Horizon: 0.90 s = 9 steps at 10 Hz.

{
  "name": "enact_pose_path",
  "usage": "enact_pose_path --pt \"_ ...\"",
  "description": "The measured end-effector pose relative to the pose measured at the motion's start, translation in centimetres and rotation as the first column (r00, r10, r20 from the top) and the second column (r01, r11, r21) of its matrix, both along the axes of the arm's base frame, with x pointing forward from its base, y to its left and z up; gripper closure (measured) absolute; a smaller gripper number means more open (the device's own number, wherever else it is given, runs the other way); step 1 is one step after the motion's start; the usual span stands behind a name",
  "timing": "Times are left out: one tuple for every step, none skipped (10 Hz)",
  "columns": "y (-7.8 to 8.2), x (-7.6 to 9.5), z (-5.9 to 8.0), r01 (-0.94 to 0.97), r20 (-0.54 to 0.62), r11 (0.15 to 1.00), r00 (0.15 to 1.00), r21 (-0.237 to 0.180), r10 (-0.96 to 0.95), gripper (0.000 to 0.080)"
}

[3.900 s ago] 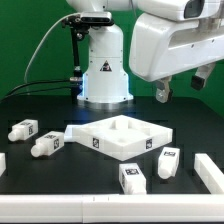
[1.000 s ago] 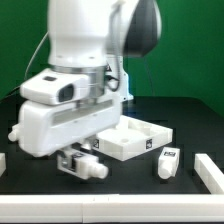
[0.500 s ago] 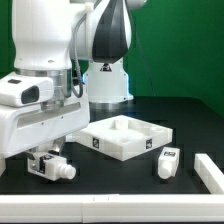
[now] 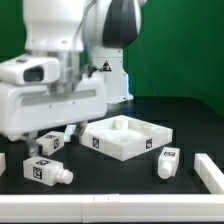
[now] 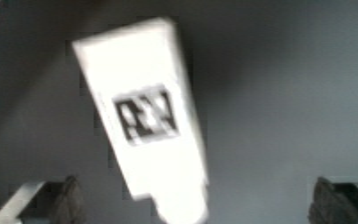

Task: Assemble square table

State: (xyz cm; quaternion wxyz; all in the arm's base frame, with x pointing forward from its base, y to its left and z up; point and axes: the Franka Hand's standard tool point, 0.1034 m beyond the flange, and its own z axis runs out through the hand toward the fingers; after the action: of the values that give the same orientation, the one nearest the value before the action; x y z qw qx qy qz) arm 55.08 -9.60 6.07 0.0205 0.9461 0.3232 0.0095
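A table leg (image 4: 45,171) is lying loose on the worktop (image 4: 110,182), in front of the ribbed tabletop (image 4: 125,138), toward the exterior view's left. The hand (image 5: 194,198) is hanging over it, spread wide and gripping nothing. If it lifts off crooked, a finger could be clipping the leg and sending it rolling away from the tabletop.

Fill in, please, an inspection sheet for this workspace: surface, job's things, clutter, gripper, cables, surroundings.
surface: black table, bare between the parts.
job's things: slab lies rim up; four legs show in the exterior view: front leg, second leg behind it, another mostly hidden behind the gripper, right leg beside the slab. None is joined to the slab.
clutter: nothing seen.
gripper: gripper open; the leg under it is not touched.
cables: a thin one runs down right of the arm's base in the exterior view.
surroundings: white bar at the table's edge; green backdrop.
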Motion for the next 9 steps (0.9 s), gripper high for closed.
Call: enact_pose_path --pt "2.6 0.7 0.9 0.147 -0.001 0.989 0.989 0.006 -0.147 0.0157" --pt "5.7 2.0 1.4 0.243 0.006 0.97 0.97 0.013 -0.243 0.0151" --pt "7.1 3.1 1.3 0.262 0.013 0.965 0.965 0.014 -0.263 0.0151" --pt "6.7 2.9 1.2 0.231 0.01 0.973 0.973 0.011 -0.232 0.015" --pt "6.6 2.9 1.1 0.234 0.01 0.972 0.972 0.011 -0.235 0.015" --pt "6.8 2.9 1.1 0.232 0.01 0.973 0.973 0.012 -0.232 0.015" --pt "6.7 2.9 1.1 0.232 0.01 0.973 0.973 0.012 -0.232 0.015" --pt "7.2 2.6 1.0 0.303 0.007 0.953 0.953 0.017 -0.303 0.015" --pt "9.2 1.5 0.4 0.449 -0.016 0.893 0.894 0.019 -0.449 0.015"
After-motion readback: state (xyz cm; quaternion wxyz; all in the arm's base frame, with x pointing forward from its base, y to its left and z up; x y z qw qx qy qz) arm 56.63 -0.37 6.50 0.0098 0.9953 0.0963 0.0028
